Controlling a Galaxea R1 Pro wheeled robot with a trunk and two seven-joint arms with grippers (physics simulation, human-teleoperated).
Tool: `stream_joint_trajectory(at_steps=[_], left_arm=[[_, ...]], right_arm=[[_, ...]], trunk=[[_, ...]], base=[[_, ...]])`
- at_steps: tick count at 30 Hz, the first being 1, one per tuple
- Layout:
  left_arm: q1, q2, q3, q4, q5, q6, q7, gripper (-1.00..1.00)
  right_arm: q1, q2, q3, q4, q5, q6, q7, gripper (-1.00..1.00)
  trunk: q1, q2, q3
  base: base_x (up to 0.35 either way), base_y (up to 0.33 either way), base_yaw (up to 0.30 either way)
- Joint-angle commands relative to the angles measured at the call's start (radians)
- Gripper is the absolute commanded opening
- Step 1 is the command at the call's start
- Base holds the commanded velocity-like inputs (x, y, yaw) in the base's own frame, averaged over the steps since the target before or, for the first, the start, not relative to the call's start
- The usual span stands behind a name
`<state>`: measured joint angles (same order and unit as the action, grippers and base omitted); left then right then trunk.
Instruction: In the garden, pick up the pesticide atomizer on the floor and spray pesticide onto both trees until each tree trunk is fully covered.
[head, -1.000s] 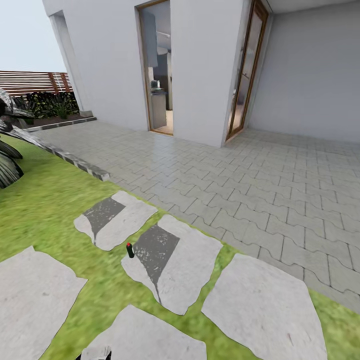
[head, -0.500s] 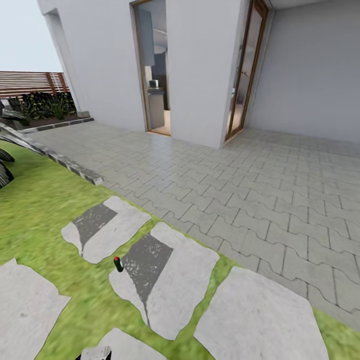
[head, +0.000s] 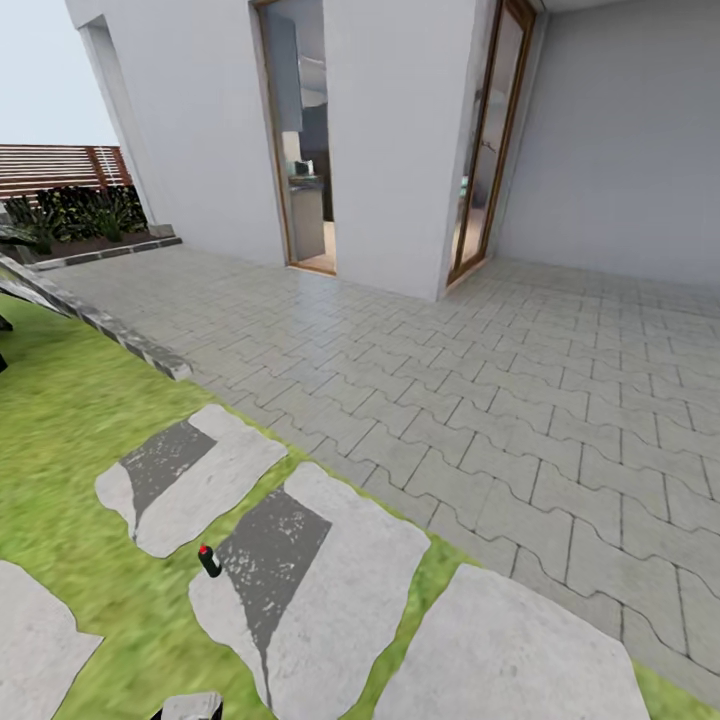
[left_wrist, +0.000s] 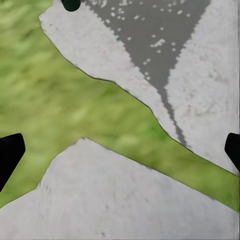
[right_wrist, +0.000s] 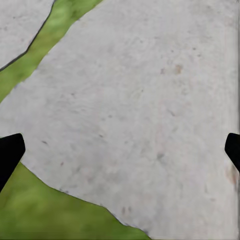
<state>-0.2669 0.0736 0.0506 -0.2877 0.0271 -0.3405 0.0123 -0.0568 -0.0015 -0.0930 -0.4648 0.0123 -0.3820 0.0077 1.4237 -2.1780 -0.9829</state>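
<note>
One atomizer (head: 209, 561), five stepping stones (head: 310, 590), two doorways (head: 300, 140).

The head camera looks from high up, forward and down over the lawn (head: 60, 430), the stepping stones (head: 330, 590) and the grey paving (head: 480, 380), toward the white house wall (head: 390, 140). Both wrist cameras face straight down, much nearer to the ground. The left wrist view shares with the head view the dark-patched stone (left_wrist: 150, 55).
</note>
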Motion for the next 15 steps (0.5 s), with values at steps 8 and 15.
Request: stream_joint_trajectory(at_steps=[8,15], left_arm=[[0.0,0.0,0.0,0.0,0.0,0.0,0.0,1.0],[0.0,0.0,0.0,0.0,0.001,0.0,0.0,1.0]], right_arm=[[0.0,0.0,0.001,0.0,0.0,0.0,0.0,1.0],[0.0,0.001,0.001,-0.001,-0.001,0.0,0.0,1.0]], trunk=[[0.0,0.0,0.0],[0.0,0.0,0.0]], base=[[0.28,-0.163,0.0],[0.278,-0.164,0.094]])
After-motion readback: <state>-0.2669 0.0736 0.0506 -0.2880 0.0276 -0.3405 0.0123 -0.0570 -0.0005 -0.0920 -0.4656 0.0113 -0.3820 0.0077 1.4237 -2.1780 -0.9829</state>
